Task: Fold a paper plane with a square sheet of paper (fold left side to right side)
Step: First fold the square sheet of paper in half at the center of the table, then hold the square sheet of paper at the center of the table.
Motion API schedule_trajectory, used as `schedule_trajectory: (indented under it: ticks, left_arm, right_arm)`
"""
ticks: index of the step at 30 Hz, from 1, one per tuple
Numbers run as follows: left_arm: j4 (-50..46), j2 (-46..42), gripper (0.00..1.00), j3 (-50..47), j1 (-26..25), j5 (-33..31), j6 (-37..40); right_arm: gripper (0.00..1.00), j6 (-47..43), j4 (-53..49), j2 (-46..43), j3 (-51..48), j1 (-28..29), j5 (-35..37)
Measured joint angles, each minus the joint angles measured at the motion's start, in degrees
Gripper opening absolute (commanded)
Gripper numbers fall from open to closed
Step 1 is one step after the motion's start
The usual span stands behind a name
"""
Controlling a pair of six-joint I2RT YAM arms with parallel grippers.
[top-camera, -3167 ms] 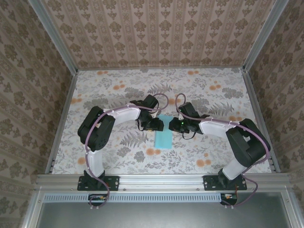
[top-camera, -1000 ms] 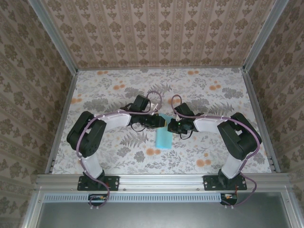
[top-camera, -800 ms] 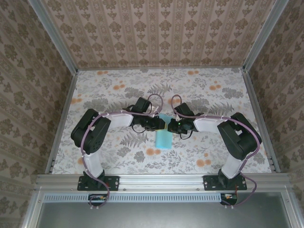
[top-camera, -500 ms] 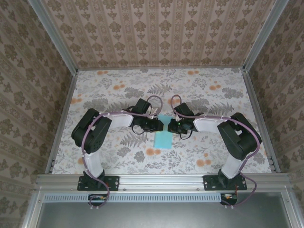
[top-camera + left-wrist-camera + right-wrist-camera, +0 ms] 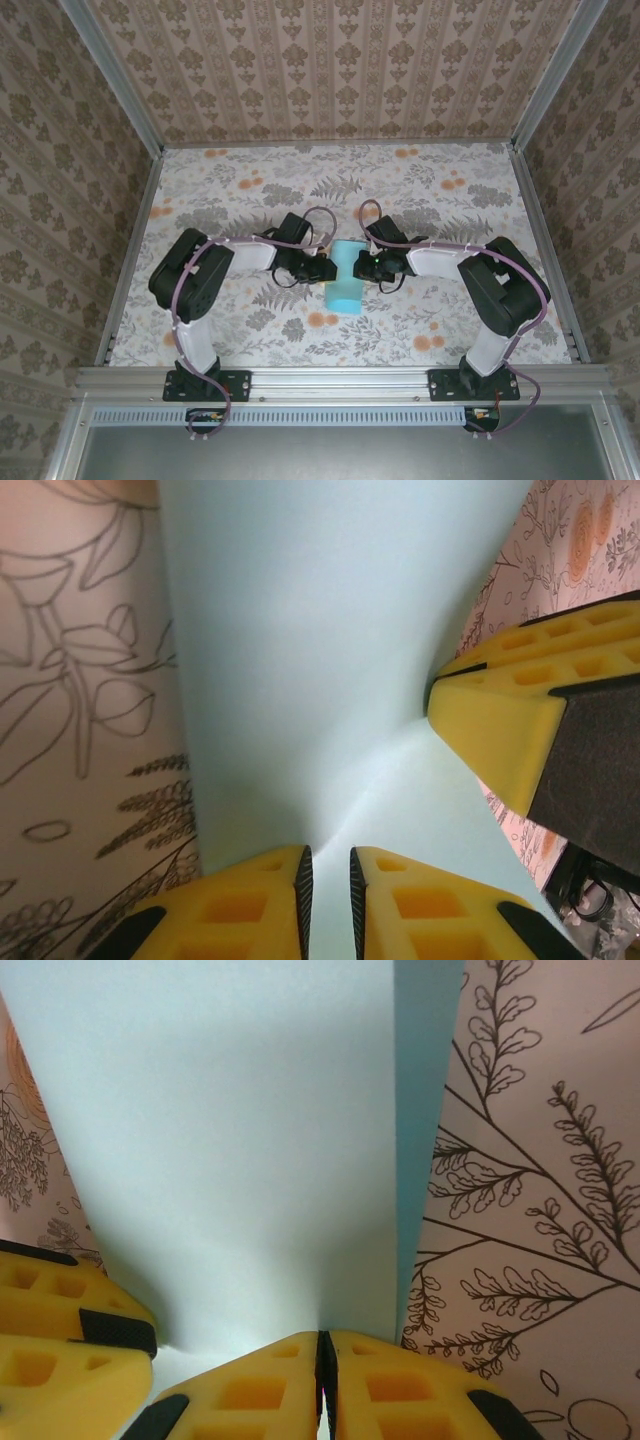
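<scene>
Together, the left end effector and right end effector pinch the plain blue paper.

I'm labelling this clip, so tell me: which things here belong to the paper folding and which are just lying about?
In the job:
paper
left claw, pinching the paper
right claw, pinching the paper

Just there:
floral table
patterned walls

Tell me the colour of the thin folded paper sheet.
The thin paper sheet is plain light cyan-blue; right wrist view shows it best.
</scene>
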Motion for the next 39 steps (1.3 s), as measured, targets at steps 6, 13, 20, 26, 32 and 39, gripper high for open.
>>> schedule_trajectory:
  ticks: [6, 13, 20, 26, 32, 39]
  left_arm:
    - [0.4, -2.3, 0.21, -3.0, 1.7, 0.1, 0.4]
    - [-2.2, -5.8, 0.21, -4.7, 3.3, -1.9, 0.9]
    - [-2.4, -7.6, 0.21, -3.0, 1.7, -2.4, 0.8]
    - [-1.5, -4.8, 0.23, 1.2, -1.4, -2.4, 0.8]
    - [-0.7, -0.4, 0.24, 2.2, -2.5, -2.4, 0.3]
    - [-0.7, 0.7, 0.24, 2.3, -3.0, -2.9, -0.3]
  right_arm:
    - [0.12, 0.0, -0.3, 0.2, 0.3, 0.0, 0.0]
    - [0.12, 0.0, -0.3, 0.2, 0.3, 0.0, 0.0]
    - [0.12, -0.2, -0.4, 0.2, 0.4, 0.1, 0.0]
    - [0.12, -0.4, -0.8, 0.3, 0.7, 0.2, 0.0]
    - [0.12, -0.9, -1.2, 0.3, 0.9, 0.4, 0.6]
    - [0.12, -1.0, -1.4, 0.3, 1.0, 0.5, 0.7]
